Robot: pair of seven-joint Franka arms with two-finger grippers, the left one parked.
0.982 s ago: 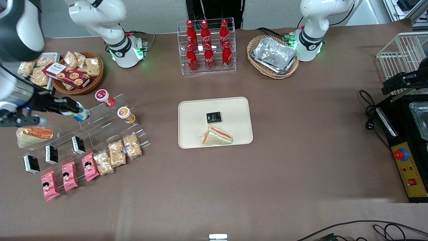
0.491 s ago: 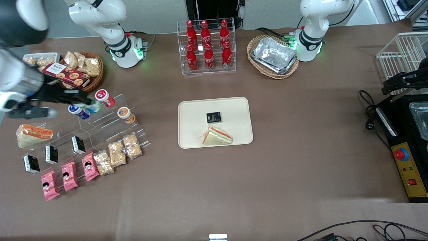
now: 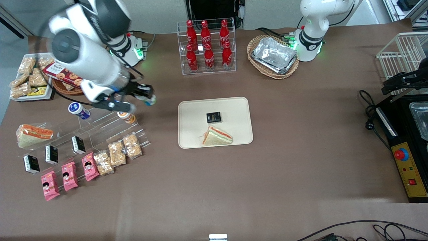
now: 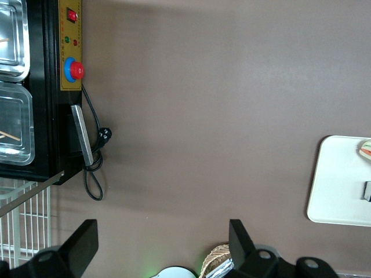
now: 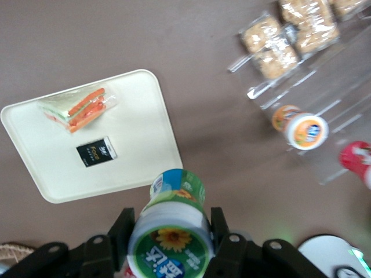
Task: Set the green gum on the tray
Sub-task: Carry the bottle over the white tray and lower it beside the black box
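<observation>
My right gripper (image 3: 147,97) is shut on the green gum (image 5: 171,229), a small bottle with a white lid bearing a green logo and a green-and-white body. I hold it in the air between the clear display stand and the tray. In the front view the green gum (image 3: 150,99) shows at the fingertips. The tray (image 3: 194,134) is cream-beige with rounded corners; it also shows in the right wrist view (image 5: 139,139). On it lie a small black box (image 3: 213,117) and a wrapped sandwich (image 3: 217,136).
A blue-lidded bottle (image 3: 78,110) and an orange-lidded bottle (image 3: 126,117) sit on the clear stand (image 3: 107,124). Snack packs (image 3: 117,152) lie nearer the front camera. A rack of red cola bottles (image 3: 206,45) and a wicker basket with foil trays (image 3: 273,56) stand farther back.
My gripper has lifted the green gum off the clear stand and swung it toward the tray. The blue-lidded bottle stays on the stand.
</observation>
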